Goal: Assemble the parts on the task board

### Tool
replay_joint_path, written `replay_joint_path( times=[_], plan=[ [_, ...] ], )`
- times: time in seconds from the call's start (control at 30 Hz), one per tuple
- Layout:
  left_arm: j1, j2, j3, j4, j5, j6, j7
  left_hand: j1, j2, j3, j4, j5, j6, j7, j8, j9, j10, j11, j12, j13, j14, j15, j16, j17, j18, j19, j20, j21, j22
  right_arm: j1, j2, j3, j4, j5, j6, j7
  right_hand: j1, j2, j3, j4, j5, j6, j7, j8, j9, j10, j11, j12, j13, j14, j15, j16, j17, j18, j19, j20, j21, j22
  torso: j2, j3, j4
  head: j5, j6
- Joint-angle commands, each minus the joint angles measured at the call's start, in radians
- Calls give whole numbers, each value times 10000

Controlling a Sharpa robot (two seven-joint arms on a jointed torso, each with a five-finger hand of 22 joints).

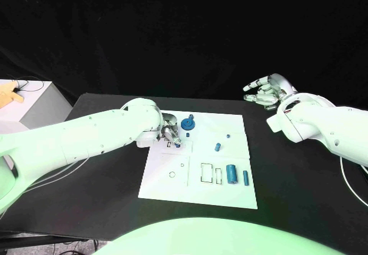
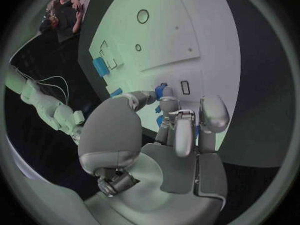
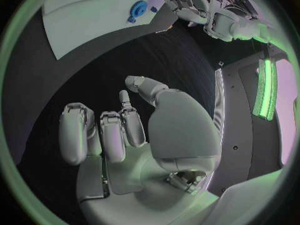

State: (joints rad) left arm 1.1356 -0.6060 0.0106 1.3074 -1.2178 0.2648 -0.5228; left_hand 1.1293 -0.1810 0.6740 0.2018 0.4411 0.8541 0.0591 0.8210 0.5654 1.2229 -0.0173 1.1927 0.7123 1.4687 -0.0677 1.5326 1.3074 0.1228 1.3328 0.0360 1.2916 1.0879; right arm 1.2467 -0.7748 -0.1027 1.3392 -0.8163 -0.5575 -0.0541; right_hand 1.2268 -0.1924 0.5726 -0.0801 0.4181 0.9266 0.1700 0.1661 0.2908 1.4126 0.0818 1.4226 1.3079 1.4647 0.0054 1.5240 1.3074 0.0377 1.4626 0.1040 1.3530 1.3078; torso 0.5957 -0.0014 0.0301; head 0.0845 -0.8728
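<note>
Black worktop [image 1: 100, 175] w/ white board [image 1: 222, 180] in middle.

Left arm in across board's far left corner. Left hand [image 1: 170, 133] held above board there, fingers [image 2: 178, 130] curled round a small blue part [image 2: 161, 91], pinching it. Big round blue part [image 1: 187, 125] just beside that hand.

Right hand [image 1: 265, 90] up off worktop, well apart from board, past its far right corner. Holding nothing, fingers [image 3: 103, 135] a bit bent and apart.

Mid board: small blue peg [image 1: 218, 147], tiny blue bit [image 1: 227, 137] near it. Near right part of board: fat blue tube [image 1: 231, 172] and thin blue tube [image 1: 246, 177] lying side by side, next to black box outlines [image 1: 207, 172]. Small ring mark [image 1: 173, 173] left of those.
</note>
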Motion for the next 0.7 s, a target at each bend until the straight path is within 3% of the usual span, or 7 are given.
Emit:
replay_joint_path(
  times=[0.03, 0.7],
  plan=[
    [-5, 12, 9, 34, 66, 17, 83, 25, 108, 2027, -2099, 32, 64, 9, 43, 5, 52, 8, 17, 3, 791, -64, 29, 1851, -203, 58, 13, 24, 11, -7, 5, 1, 6, -36, 138, 33, 40, -52, -36, 24, 49, -81, 20, 46, -15, -63, 7, -66, 833, 802, -25, -42, 1731, 88, 378, -27, -5, 1669, -1, 3, 0, 7, 2],
    [-10, -12, 14, -8, 372, 164, 69, 18, 102, 2049, -2126, 39, 88, 3, 20, 11, 94, 2, 37, 80, 799, -68, 40, 1877, -213, 83, 7, 57, 61, -12, -6, 0, 4, -39, 164, 2, 40, -52, -36, 24, 49, -81, 20, 46, -15, -63, 7, -66, 833, 802, -25, -42, 1731, 88, 378, -27, -5, 1669, 1, -6, 6, 3, 2]
  ],
)
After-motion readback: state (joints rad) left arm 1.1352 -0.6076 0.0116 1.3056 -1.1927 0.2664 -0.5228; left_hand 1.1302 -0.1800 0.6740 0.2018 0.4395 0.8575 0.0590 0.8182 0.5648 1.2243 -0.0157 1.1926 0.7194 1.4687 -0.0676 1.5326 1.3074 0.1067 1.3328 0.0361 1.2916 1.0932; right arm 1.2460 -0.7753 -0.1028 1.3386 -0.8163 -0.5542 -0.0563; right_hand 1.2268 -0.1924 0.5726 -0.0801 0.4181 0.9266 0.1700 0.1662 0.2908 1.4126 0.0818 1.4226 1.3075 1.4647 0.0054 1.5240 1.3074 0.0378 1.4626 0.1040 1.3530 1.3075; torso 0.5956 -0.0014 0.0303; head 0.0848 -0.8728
